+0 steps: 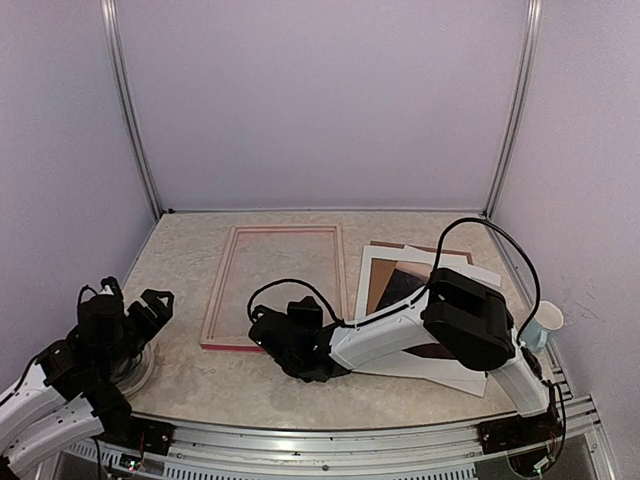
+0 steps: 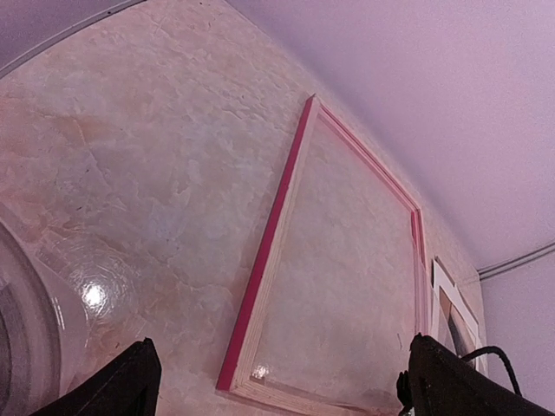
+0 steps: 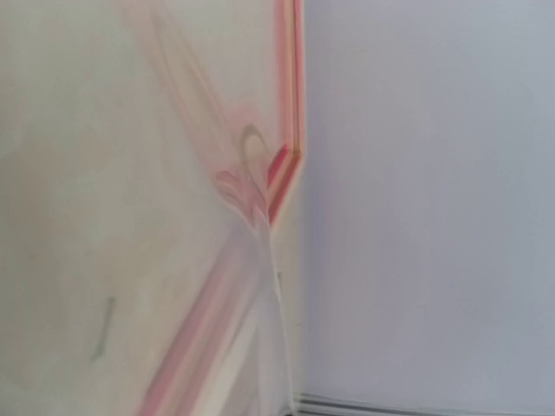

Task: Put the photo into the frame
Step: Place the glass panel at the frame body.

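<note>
Bare bench [image 1: 180, 262] is being enclosed by the flat frame [image 1: 285, 229], long axis pointing away from the arms. The photo [image 1: 398, 285] is lying just right of it. The left gripper [image 1: 155, 300] jaws are being held spread, and the right gripper [image 1: 263, 332] jaws pressed together, perhaps on the frame's corner.

Frame [image 3: 290, 78]: pink-red edge, very close and blurred, bending at a corner mid-picture.
Table [image 3: 78, 173]: pale marbled top, filling the left.
Wall [image 3: 434, 191]: plain lilac, right half.
</note>
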Controlling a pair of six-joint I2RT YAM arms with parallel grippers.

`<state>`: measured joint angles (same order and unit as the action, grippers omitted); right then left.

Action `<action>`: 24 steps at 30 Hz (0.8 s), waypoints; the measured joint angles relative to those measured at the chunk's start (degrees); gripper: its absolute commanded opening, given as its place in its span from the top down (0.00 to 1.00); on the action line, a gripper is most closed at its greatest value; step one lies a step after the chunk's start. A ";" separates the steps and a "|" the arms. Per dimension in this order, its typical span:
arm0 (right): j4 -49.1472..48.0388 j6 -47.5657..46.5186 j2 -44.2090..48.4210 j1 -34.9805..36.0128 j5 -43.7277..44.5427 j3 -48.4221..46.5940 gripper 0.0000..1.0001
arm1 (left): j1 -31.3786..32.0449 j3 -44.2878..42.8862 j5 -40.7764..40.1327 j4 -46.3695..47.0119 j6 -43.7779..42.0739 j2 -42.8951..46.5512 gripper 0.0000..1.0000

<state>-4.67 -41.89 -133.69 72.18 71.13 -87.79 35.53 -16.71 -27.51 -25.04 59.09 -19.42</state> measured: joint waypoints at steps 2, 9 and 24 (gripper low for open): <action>-2.95 -3.78 -0.11 0.20 0.94 0.39 0.99 | -0.07 0.11 0.33 0.02 0.02 0.66 0.01; -41.03 -37.94 -1.36 0.50 4.28 7.32 1.00 | -0.13 0.63 1.66 0.13 -0.33 0.81 0.01; -84.74 -73.79 -11.32 0.42 7.87 5.73 1.00 | -0.37 0.72 2.93 0.63 -1.42 0.79 0.01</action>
<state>-89.41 -115.68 -145.01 72.60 79.00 -82.06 35.16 -15.99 -24.58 -24.40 57.67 -18.63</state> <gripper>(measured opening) 0.005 0.989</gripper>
